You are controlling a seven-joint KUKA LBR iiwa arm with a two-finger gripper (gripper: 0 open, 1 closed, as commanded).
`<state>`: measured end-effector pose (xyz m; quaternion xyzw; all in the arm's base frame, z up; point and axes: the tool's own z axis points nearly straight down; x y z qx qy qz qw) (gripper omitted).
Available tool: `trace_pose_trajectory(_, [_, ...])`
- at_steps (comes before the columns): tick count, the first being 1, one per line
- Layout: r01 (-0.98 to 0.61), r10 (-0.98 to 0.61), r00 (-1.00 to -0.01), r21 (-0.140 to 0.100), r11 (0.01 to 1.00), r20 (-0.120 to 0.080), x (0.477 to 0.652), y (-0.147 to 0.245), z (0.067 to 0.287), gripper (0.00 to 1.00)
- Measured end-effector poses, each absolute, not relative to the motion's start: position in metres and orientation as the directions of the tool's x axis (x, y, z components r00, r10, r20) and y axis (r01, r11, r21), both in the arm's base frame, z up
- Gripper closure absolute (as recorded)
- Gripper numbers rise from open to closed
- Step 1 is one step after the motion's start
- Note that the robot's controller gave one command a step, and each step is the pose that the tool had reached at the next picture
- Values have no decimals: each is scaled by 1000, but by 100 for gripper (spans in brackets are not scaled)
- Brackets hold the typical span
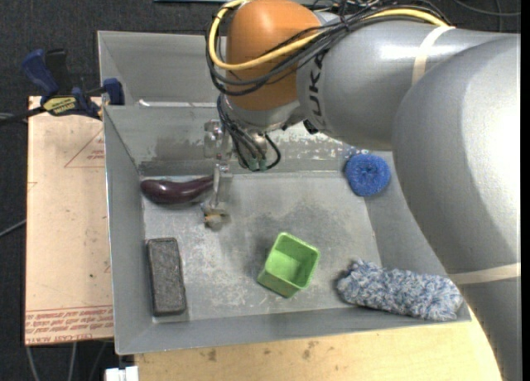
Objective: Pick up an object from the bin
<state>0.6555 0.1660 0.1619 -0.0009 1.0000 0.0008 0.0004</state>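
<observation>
gripper (215,215) down near the bin (248,325) floor, just beside the end of the purple eggplant (175,190) at back left, honestly can't tell if it's open or closed, 1 green cup (288,264), grey block (166,276), blue scrubber ball (367,173), fuzzy blue cloth (397,290) lying apart

The one legible marking is dark block lettering (317,96) printed on the silver-grey arm (431,114), in the upper middle of the frame. It sits just right of the orange cover (263,50) and up and to the right of the pincer (217,215). The letters run sideways, top to bottom. "UK" reads clearly as part of a longer brand word. The rest of that word is crossed by black and yellow cables (352,25) or turned out of sight round the arm's curve.
</observation>
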Motion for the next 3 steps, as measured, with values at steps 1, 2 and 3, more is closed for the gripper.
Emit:
trace_pose_trajectory(1, [-67, -67, -998, 1, 998, -8, 656, 175, 147, 0])
trace_pose_trajectory(2, [-108, -108, -994, 2, 994, -2, 648, 179, 105, 0])
trace_pose_trajectory(3, [-144, -144, -990, 2, 990, -3, 654, 190, 77, 100])
